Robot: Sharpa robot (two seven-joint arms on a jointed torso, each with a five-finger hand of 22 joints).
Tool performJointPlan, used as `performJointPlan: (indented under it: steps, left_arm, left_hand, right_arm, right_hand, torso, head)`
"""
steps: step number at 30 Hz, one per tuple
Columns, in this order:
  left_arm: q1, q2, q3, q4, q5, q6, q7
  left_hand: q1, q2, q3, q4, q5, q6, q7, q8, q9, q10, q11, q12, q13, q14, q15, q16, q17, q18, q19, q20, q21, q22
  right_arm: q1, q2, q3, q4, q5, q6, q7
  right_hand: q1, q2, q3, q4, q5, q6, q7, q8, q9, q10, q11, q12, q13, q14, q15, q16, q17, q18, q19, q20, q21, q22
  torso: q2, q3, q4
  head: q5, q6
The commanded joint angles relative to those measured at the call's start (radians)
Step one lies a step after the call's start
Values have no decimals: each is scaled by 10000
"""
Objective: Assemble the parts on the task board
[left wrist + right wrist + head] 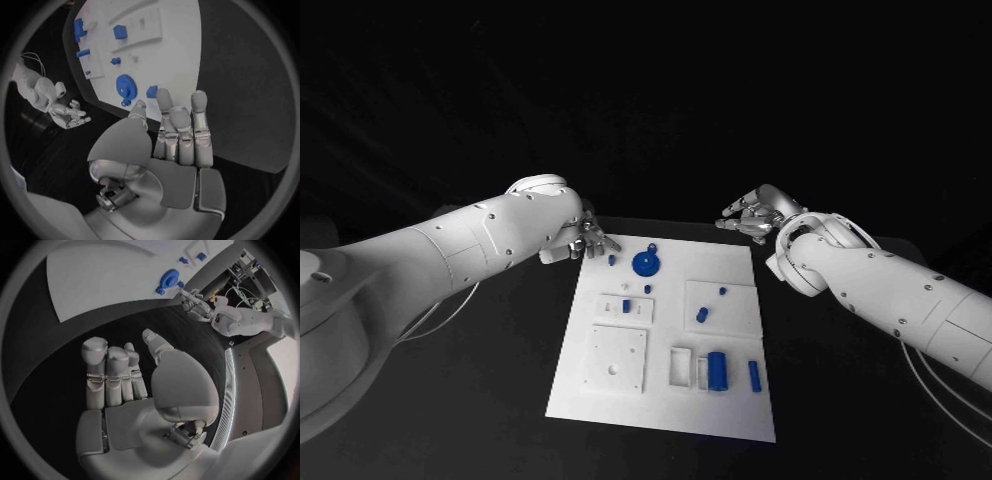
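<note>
Lighting: dim, dark surround; the black bench (488,380) swallows detail. Brightest area: the white task board (668,400), evenly lit, no glare. Wrist views: strong fisheye bending, dark circular frame, edges soft.

The white task board (733,405) is laid flat on the black surface (502,400). A blue gear (646,264) is seen near its far edge, with small blue parts (704,314) around mid-board and a blue cylinder (717,371) near the front edge.
</note>
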Motion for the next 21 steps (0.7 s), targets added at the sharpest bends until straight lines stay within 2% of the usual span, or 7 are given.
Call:
performJointPlan:
  steps: [1, 10, 15, 16, 21]
  left_arm:
    - [-12, 51, 2, -17, -36, 343, 300]
    - [-27, 73, 0, -21, 108, 424, 321]
    - [-28, 75, 0, -11, 128, 552, 320]
    - [-28, 75, -1, -10, 140, 589, 320]
    - [-30, 66, -1, -7, 202, 728, 325]
  left_hand:
    - [-16, 81, -29, -28, 29, -3, -26, 28, 16, 442, 77, 50, 13, -60, 6, 56, 9, 2, 11, 13, -26, 193]
    - [5, 134, -15, -39, 92, 18, -28, 2, 20, 442, 74, 47, 16, -65, 8, 64, 10, 3, 1, 16, -11, 193]
    - [68, 231, -42, -151, 287, 79, -40, -22, 25, 442, 68, 55, 23, -74, 6, 89, 23, -4, -16, 14, 2, 195]
    - [88, 261, -40, -176, 348, 95, -42, -25, 26, 443, 66, 54, 23, -79, 5, 89, 23, -3, -19, 14, 3, 194]
    - [313, 423, -43, -424, 1221, 158, -70, -67, 33, 444, 48, 56, 22, -84, -9, 109, 38, -12, -33, 2, 19, 193]
  right_arm:
    - [7, 4, 18, 39, -2, -51, 81]
    - [11, 25, 35, 15, -233, -47, 57]
    - [11, 38, 37, -5, -270, -30, 43]
    - [11, 40, 37, -10, -275, -25, 39]
    - [11, 55, 37, -36, -285, -2, 20]
  right_hand:
    - [-41, 26, -24, 3, 32, -64, -15, -29, -9, -7, 79, -20, -9, 19, 66, -65, -9, 87, 569, 66, -36, 794]
    - [41, 33, -2, -14, 10, -60, -15, -26, -8, -10, 77, -21, -17, 18, 66, -69, -21, 92, 570, 68, -30, 792]
    - [46, 29, 15, -22, 11, -58, -14, -27, -9, -11, 78, -21, -19, 19, 65, -65, -20, 91, 569, 68, -39, 790]
    - [46, 29, 15, -22, 11, -58, -14, -27, -9, -11, 78, -21, -19, 19, 65, -65, -20, 91, 569, 68, -39, 790]
    - [54, 32, 31, -32, 15, -56, -14, -25, -10, -11, 78, -20, -18, 20, 65, -61, -18, 91, 568, 68, -39, 790]
  torso:
    - [21, 9, -13]
    - [13, -1, 0]
    - [8, -6, 1]
    - [9, -6, -2]
    - [21, -8, 4]
  head:
    - [-5, 2]
    - [-54, -30]
    - [-43, -12]
    - [-39, -10]
    - [-36, -2]
